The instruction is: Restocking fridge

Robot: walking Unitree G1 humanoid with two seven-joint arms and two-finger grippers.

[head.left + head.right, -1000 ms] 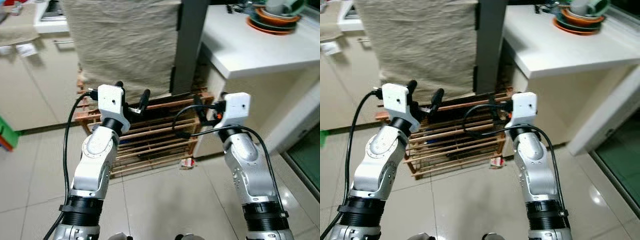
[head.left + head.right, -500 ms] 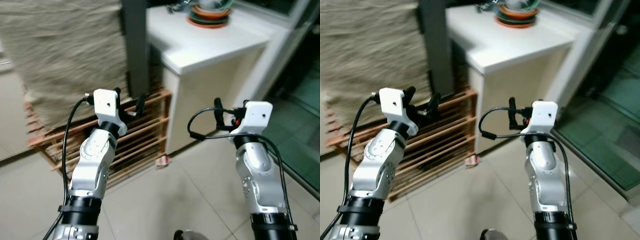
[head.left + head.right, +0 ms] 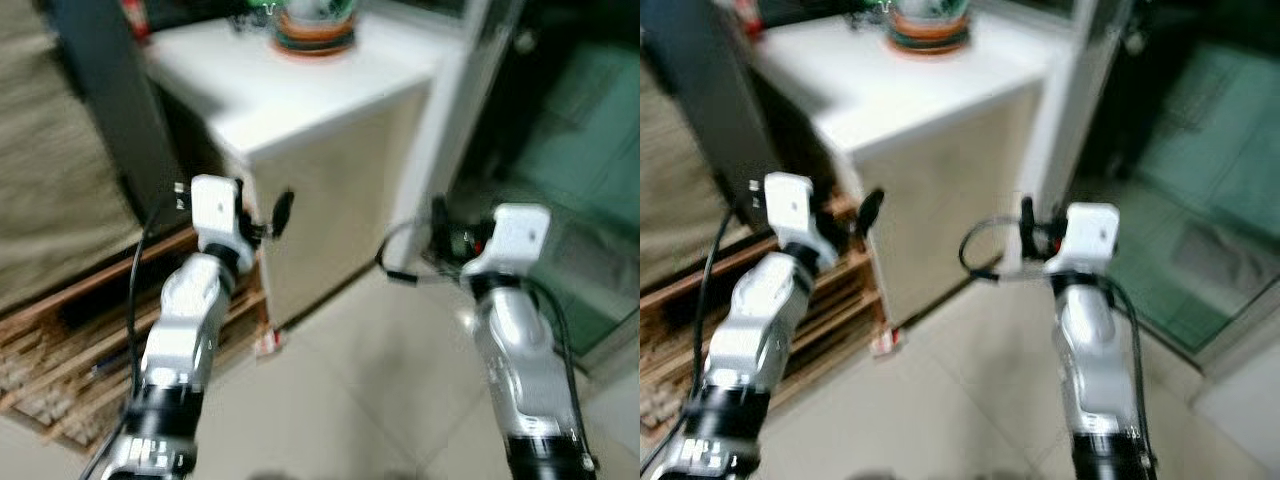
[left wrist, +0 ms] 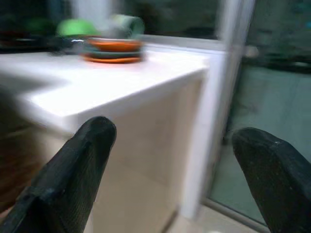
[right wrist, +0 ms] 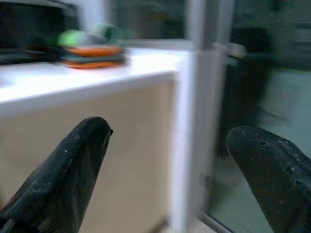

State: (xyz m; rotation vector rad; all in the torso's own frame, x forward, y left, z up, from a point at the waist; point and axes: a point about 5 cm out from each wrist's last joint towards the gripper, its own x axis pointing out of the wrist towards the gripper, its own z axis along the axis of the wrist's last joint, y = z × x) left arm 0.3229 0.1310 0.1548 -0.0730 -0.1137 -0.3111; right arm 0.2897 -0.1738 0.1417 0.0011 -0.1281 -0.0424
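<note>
View has swung right past the wooden rack (image 3: 60, 350); left gripper (image 4: 170, 179) and right gripper (image 5: 170, 179) spread wide, empty; fridge unseen.

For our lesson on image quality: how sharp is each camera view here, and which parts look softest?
Left eye view: motion-blurred throughout, white counter and stacked bowls smeared. Right eye view: the same blur, glass door dim. Left wrist view: left tool close and fairly sharp, background hazy. Right wrist view: right tool fairly sharp, bowls reduced to colour bands.
</note>
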